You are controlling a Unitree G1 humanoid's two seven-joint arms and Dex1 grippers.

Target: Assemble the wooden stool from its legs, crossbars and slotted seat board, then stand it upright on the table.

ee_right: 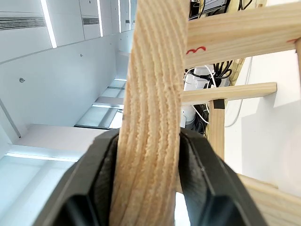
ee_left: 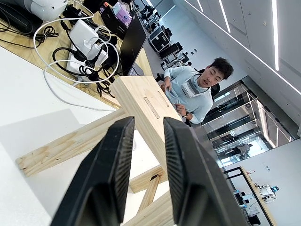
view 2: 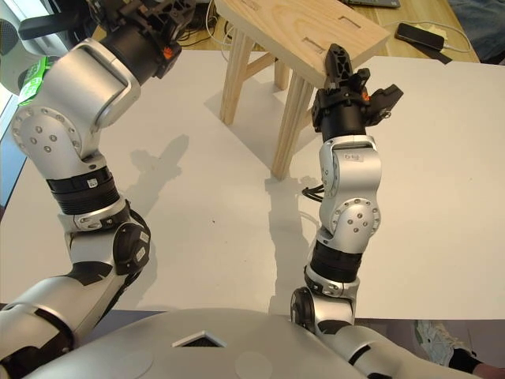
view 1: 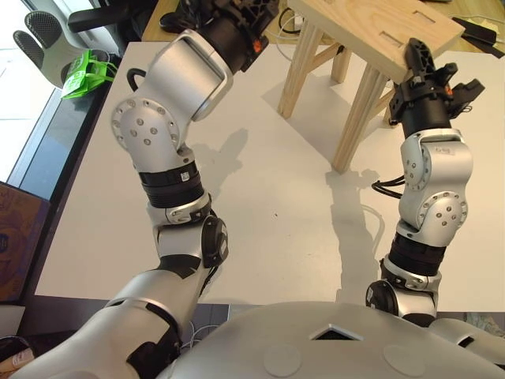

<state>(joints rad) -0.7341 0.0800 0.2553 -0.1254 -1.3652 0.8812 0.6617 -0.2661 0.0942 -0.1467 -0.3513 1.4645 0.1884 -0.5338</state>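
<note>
The wooden stool stands upright at the far side of the white table (view 1: 260,221), its slotted seat board (view 1: 379,28) on top and pale legs (view 1: 357,118) below, joined by crossbars (ee_right: 230,92). My right gripper (view 1: 416,63) reaches up from the near right and is shut on the seat board's near edge (ee_right: 150,94), one black finger on each face. My left gripper (ee_left: 148,127) hovers above the table just left of the stool. Its two fingers (ee_left: 113,155) stand slightly open with nothing between them, pointing at the seat board (ee_left: 141,101) and a leg (ee_left: 70,146).
A green bag (view 1: 87,73) lies beyond the table's left edge. Cables and power adapters (ee_left: 84,42) crowd the wooden desk behind the stool. A black flat device (view 2: 422,35) lies at the back right. Bare tabletop spreads in front of the stool.
</note>
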